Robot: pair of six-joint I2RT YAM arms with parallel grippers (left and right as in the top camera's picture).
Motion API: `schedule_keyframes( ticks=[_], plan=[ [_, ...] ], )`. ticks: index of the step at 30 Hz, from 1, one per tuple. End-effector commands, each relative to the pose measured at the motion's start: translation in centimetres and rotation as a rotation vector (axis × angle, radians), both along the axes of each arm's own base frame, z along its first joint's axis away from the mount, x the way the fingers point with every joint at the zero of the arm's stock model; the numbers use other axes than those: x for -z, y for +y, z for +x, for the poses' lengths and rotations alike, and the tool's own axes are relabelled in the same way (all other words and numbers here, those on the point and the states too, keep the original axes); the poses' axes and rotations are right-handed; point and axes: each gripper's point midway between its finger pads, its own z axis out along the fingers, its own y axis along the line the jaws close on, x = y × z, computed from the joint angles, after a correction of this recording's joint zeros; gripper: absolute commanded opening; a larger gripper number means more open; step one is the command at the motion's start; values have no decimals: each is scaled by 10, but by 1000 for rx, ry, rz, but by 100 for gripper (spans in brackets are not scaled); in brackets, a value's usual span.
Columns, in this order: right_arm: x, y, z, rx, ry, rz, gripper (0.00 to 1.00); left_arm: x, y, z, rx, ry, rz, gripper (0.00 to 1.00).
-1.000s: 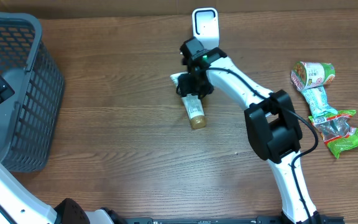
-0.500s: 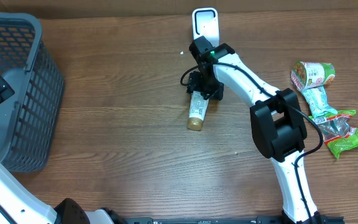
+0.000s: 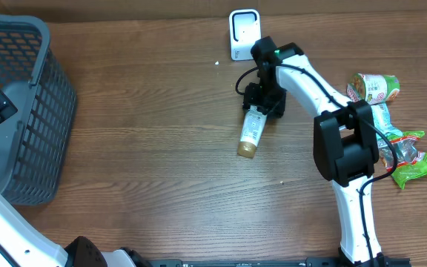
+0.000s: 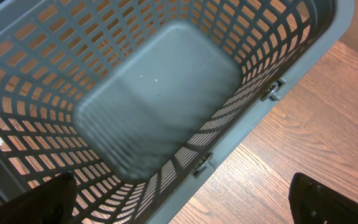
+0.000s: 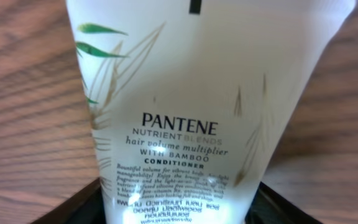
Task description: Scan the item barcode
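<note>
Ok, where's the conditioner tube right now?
Overhead, the conditioner tube sits centre-right, pinched in the fingers of the right gripper, just below the white scanner.

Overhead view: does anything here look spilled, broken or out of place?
Nothing looks spilled or broken. The conditioner tube sits askew in the right gripper, its gold cap pointing away from the white scanner. The snack packets lie in a loose heap at the right edge.

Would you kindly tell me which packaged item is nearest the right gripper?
The white Pantene conditioner tube with the gold cap, gripped at its flat end by the right gripper; the green packets lie clustered apart, untouched.
</note>
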Motion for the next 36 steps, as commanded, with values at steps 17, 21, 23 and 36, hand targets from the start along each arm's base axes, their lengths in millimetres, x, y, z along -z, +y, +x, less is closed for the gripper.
schedule_keyframes(
  ticks=[17,21,23,36],
  plan=[
    [-125,-39,-14,-84,-58,-55,79,-7,-1,0,-3,-22,8,100],
    [-157,-42,-22,-86,-122,-44,79,-7,-1,0,-3,-22,8,100],
    [-164,-42,-26,-82,-136,-40,78,-7,-1,0,-3,-22,8,100],
    [-80,-44,-93,-54,78,-143,77,-7,-1,0,-3,-22,8,100]
  ],
)
